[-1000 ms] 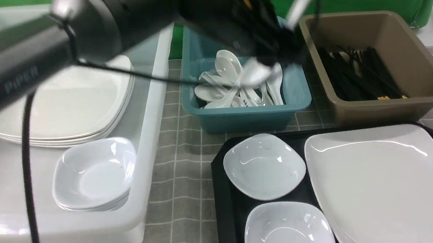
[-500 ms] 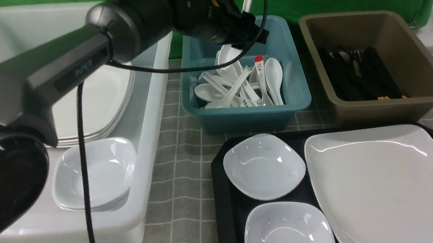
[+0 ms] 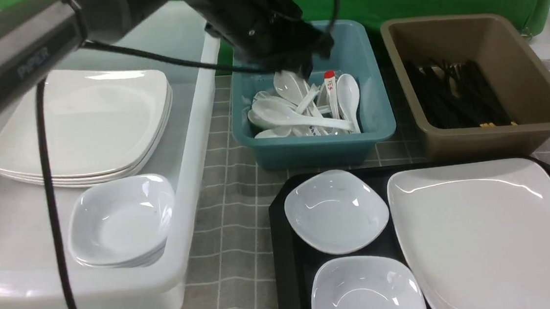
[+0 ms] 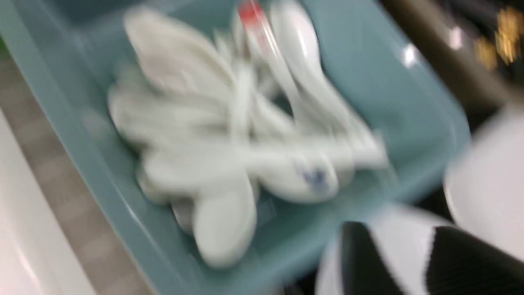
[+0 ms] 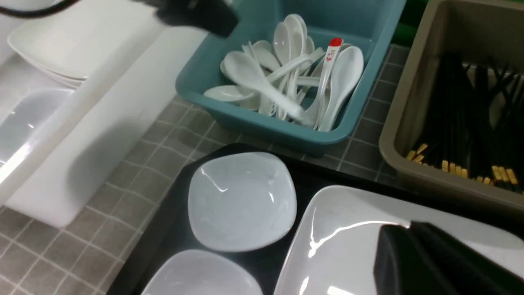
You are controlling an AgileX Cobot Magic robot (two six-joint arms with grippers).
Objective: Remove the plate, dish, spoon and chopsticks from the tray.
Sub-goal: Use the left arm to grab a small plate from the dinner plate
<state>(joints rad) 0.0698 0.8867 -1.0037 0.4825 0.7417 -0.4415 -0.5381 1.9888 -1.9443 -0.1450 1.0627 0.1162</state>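
Observation:
The black tray (image 3: 282, 252) carries the large white plate (image 3: 492, 235) and two small white dishes (image 3: 336, 211) (image 3: 367, 292). A white spoon (image 3: 296, 116) lies across the heap of spoons in the teal tub (image 3: 376, 132). My left gripper (image 4: 399, 229) hangs above that tub, open, with nothing between its fingers; the left wrist view is blurred by motion. Black chopsticks (image 3: 452, 96) lie in the brown tub (image 3: 499, 132). My right gripper (image 5: 403, 227) is shut and empty, hovering over the plate (image 5: 339, 246).
A white bin (image 3: 196, 155) at the left holds a stack of large plates (image 3: 81, 130) and a stack of small dishes (image 3: 121, 223). A red-tipped spoon (image 3: 330, 88) lies in the teal tub. Grey checked cloth covers the table, and a green backdrop stands behind.
My left arm swung over the teal tub and dropped lower. A white spoon now lies across the top of the heap. The tray's contents have not moved.

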